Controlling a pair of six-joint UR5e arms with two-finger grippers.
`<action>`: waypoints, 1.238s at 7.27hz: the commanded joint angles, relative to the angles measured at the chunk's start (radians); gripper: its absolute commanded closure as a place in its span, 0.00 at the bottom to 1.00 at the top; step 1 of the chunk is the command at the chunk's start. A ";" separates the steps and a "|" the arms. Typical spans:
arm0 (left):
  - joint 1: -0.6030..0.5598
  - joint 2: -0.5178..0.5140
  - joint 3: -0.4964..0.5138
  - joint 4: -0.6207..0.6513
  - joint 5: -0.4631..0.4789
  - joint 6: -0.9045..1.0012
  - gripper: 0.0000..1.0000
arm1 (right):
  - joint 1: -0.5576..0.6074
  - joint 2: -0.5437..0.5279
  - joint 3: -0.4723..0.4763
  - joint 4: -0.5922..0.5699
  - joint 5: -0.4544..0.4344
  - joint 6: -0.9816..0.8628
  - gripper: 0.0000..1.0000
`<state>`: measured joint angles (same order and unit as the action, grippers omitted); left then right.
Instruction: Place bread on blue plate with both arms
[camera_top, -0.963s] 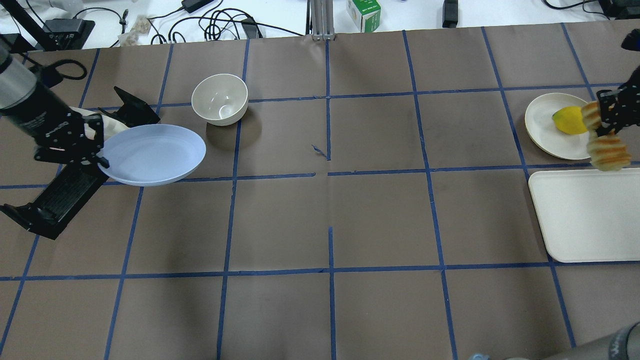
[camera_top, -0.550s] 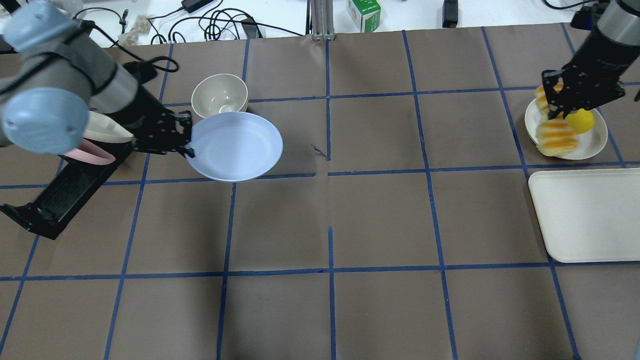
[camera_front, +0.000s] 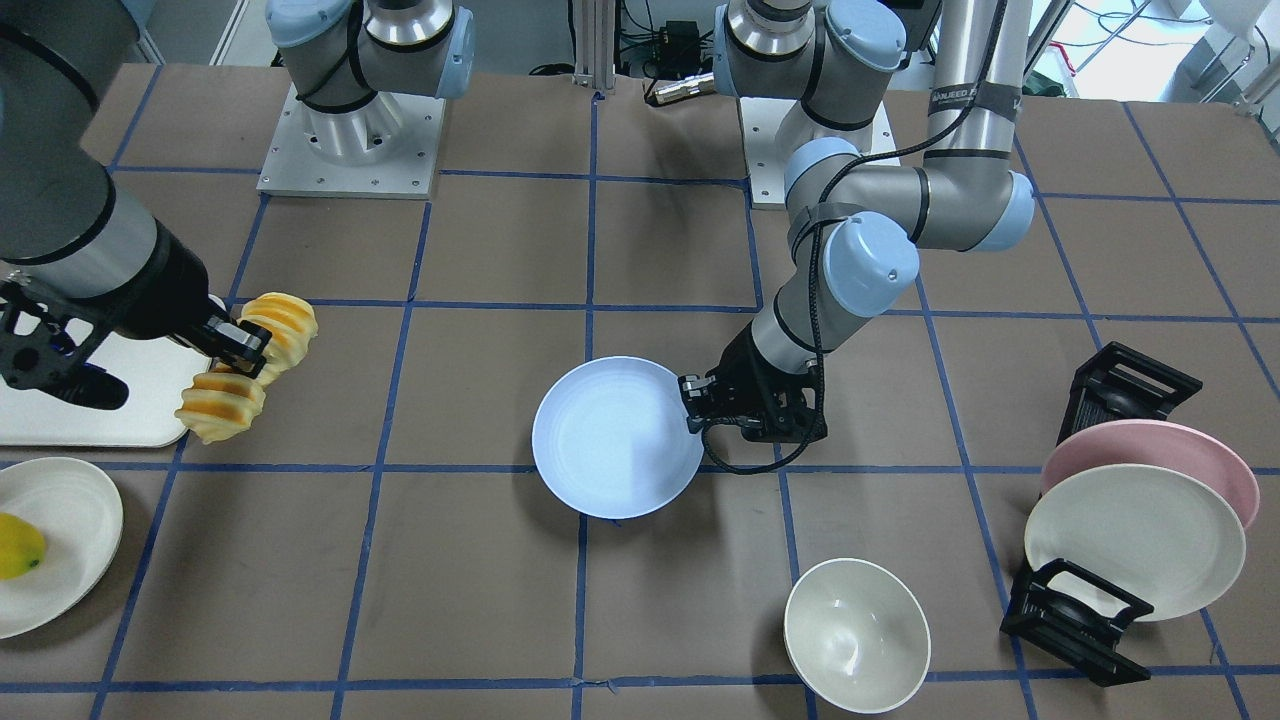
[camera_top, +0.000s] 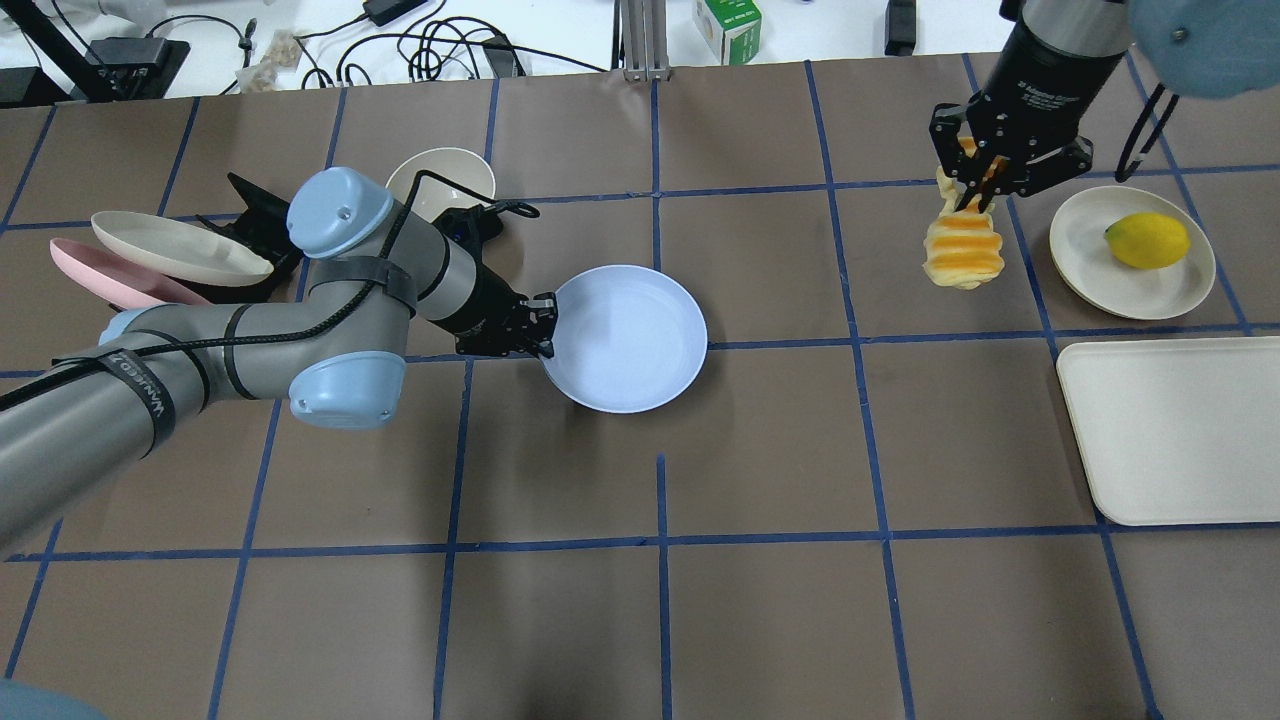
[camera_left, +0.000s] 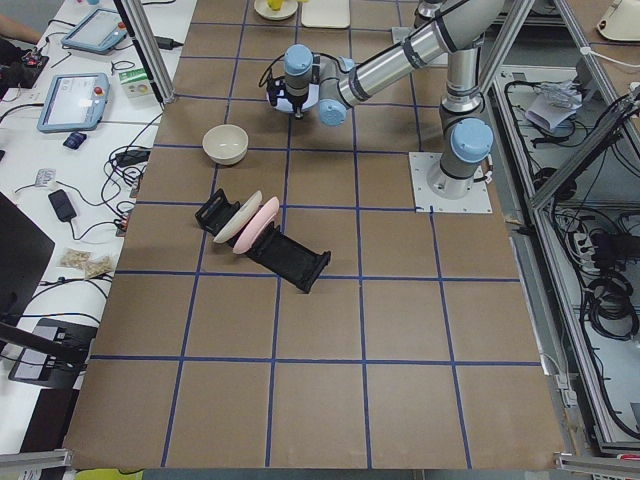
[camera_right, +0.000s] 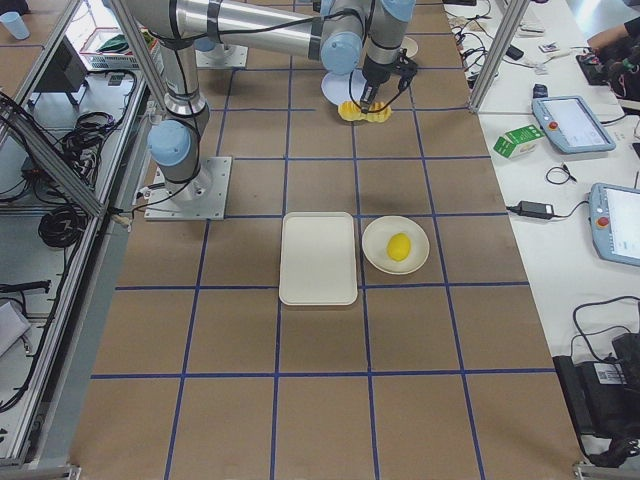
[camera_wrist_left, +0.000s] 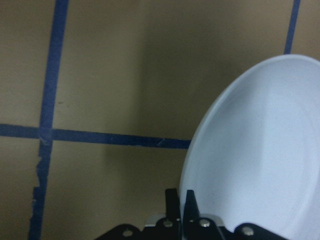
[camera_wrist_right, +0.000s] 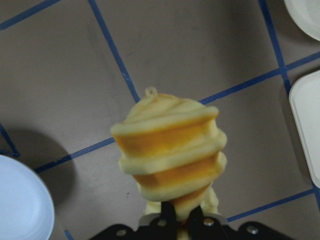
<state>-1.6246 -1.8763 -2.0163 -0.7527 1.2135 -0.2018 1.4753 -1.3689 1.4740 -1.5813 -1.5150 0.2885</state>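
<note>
Holding: left gripper (camera_top: 533, 327) is closed on the rim of the blue plate (camera_top: 640, 340), jaws pinching only the thin edge. The plate is near table centre; whether it rests on the paper or hangs just above it I cannot tell. Right gripper (camera_top: 968, 205) is clamped across the middle of the bread (camera_top: 963, 252), which droops below the fingers, well apart from the blue plate and near the cream plate (camera_top: 1085, 275) carrying the lemon (camera_top: 1147, 240). Risks, my judgement: the loaf looks soft and is pinched narrowly, so a quick swing across could work it loose. Dropped off-centre, its weight may lever the plate round in that one-edge grip. Converging arms could clip each other
</note>
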 joint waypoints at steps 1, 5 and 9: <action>-0.046 -0.026 -0.009 0.013 -0.002 -0.010 1.00 | 0.068 0.020 -0.007 -0.047 0.015 0.017 1.00; -0.043 0.014 0.008 0.013 0.034 0.004 0.00 | 0.252 0.114 -0.006 -0.109 0.006 0.035 1.00; -0.031 0.134 0.311 -0.468 0.236 0.075 0.00 | 0.411 0.221 0.000 -0.282 0.019 0.286 1.00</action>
<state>-1.6574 -1.7684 -1.8393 -1.0159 1.4230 -0.1317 1.8446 -1.1819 1.4718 -1.8005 -1.4959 0.5279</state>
